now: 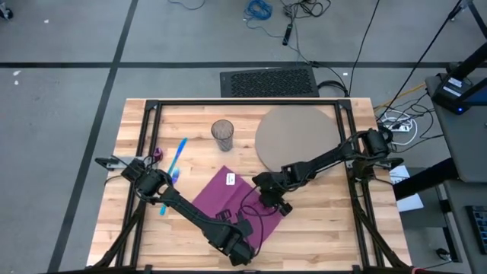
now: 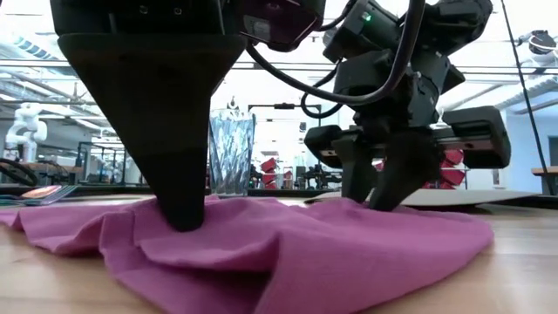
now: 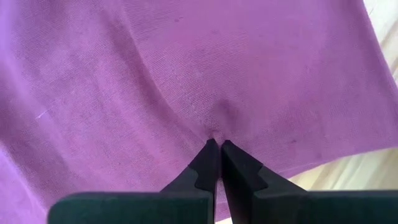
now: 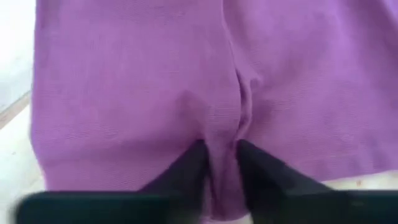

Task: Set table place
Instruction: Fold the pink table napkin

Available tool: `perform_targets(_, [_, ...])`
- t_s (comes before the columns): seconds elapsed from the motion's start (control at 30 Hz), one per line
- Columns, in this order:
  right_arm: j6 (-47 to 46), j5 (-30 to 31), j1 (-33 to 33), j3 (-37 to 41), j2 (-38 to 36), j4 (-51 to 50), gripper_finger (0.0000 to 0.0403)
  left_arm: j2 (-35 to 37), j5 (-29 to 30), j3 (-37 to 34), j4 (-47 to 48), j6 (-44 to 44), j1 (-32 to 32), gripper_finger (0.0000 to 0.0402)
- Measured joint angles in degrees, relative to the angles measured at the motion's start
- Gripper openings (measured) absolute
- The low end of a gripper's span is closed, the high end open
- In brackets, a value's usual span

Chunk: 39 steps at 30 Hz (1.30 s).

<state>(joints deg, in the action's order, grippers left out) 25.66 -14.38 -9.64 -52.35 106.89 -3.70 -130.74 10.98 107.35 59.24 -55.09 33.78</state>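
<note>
While pressed together on the napkin (image 3: 186, 74), left gripper (image 3: 215, 144), right gripper (image 4: 219, 149) seemingly pinching a fold.

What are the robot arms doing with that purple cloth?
Both dark arms are touching the purple cloth napkin that lies on the light-wood plank table. The left gripper is shut against it, and the right gripper has a ridge of cloth between its fingers. The round grey-tan mat, the clear glass and the blue plastic cutlery wait farther back on the table.
</note>
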Motion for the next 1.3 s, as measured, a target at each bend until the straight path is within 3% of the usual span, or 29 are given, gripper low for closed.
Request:
perform_targets(0.07, [0.74,0.56,-0.3,-0.1,0.04,-0.21,0.0024,0.0,0.0,0.0,0.0,0.0,0.11,0.0])
perform_targets(0.13, [1.19,1.43,-0.86,-0.1,0.04,-0.28,0.0011,0.0,0.0,0.0,0.0,0.0,0.16,0.0])
perform_targets(0.43, [0.69,4.77,-3.43,-1.9,-1.65,-3.88,0.0002,0.09,1.18,0.07,0.71,-0.03,0.9,0.0])
perform_targets(0.57, [0.89,5.55,-4.19,-2.27,-4.5,-8.76,0.0001,0.09,3.18,2.06,5.17,-0.13,1.2,0.0])
perform_targets(0.93, [1.61,13.24,-6.92,-2.5,-16.87,-16.43,0.0,0.14,10.81,14.28,20.3,-0.2,1.99,0.0])
perform_targets(1.3, [2.51,16.21,-7.35,-4.2,-28.78,-19.86,0.0,0.15,16.47,23.23,29.42,0.17,2.38,0.0])
